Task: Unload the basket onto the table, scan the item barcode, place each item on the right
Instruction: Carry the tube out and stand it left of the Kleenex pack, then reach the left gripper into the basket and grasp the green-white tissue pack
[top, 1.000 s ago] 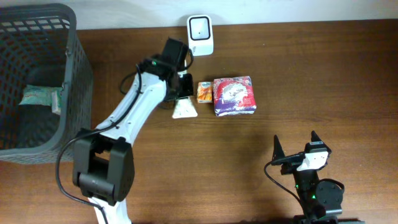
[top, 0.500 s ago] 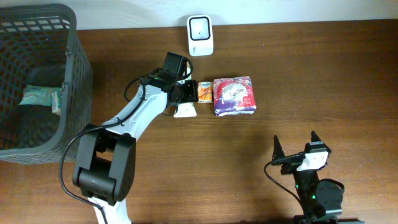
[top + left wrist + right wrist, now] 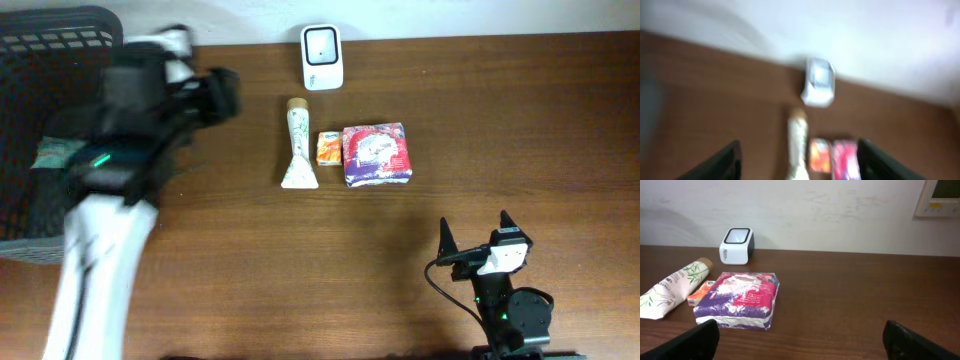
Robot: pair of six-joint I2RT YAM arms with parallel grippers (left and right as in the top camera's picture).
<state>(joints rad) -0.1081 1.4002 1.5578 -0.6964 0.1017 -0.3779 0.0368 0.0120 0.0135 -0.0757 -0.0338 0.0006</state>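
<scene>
Resting nearest the robot: right tool (image 3: 473, 222), idle over the near edge of the counter (image 3: 520, 120), prongs spread wide, nothing between them. All goods lie well beyond it, ahead and to its left.

Item 1: purple-and-red packet (image 3: 377, 154), flat on the counter, first thing ahead of the right tool.

Item 2: small orange box (image 3: 328, 148), touching or just beside the packet's left side.

Item 3: tube (image 3: 298, 150), white with a green leaf print, lying flat just left of the box. Its flat crimped end points toward the robot and its tan cap toward the scanner (image 3: 322, 44). It is near the scanner, not touching it.

Item 4: scanner, white with a dark window, upright at the far edge by the wall.

Item 5: left tool (image 3: 215, 92), blurred with motion, well to the left of the tube and beside the dark basket (image 3: 20, 60). In the wrist view its fingers (image 3: 722, 162) stand apart and empty, with the tube ahead of them and the scanner beyond.

Item 6: pale green pack (image 3: 55, 152), inside the basket.

Change noted: a second ago the left tool sat pressed together over the tube; it has since spread, let go and swung away leftward. The tube stays on the counter, unheld.

Bearing on the task: whether the tube's barcode was read cannot be told. Any further scan probably calls for a fresh pick.
</scene>
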